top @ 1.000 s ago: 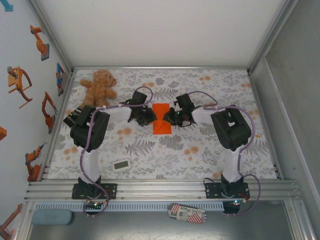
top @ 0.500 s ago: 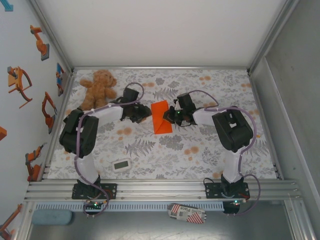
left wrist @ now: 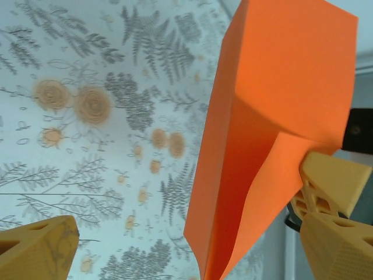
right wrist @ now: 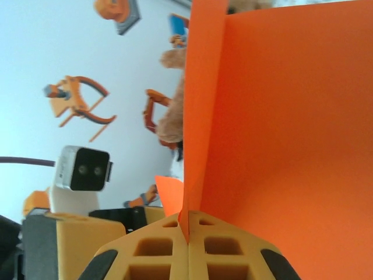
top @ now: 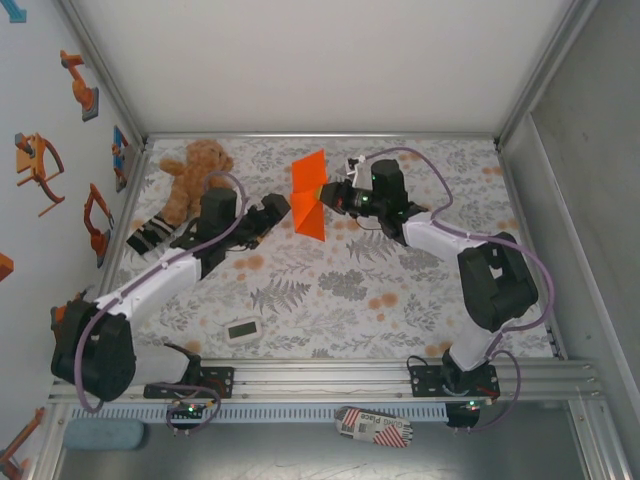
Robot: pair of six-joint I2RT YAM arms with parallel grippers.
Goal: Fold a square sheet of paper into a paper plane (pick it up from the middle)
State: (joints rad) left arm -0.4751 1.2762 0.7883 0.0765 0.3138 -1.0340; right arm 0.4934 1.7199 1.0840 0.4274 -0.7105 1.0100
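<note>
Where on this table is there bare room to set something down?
Free: the cloth between the timer and the right arm; also the far right corner past that arm. Crowded: far left to the middle, where teddy bear, left arm and the held orange paper cluster.

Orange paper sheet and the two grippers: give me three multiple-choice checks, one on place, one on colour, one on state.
1. Where is the bright orange folded paper sheet?
A) lifted off the floral-print table, in the right gripper
B) flat on that table
C) in the left gripper

2. What colour is the small rectangular timer?
A) black
B) white
C) orange

3. The left gripper is:
A) shut on the paper
B) shut, empty
C) open

Key: A, the right wrist view shows it pinching the sheet's edge; B, it lies pale on the table; C, its jaws stand apart beside the sheet.
</note>
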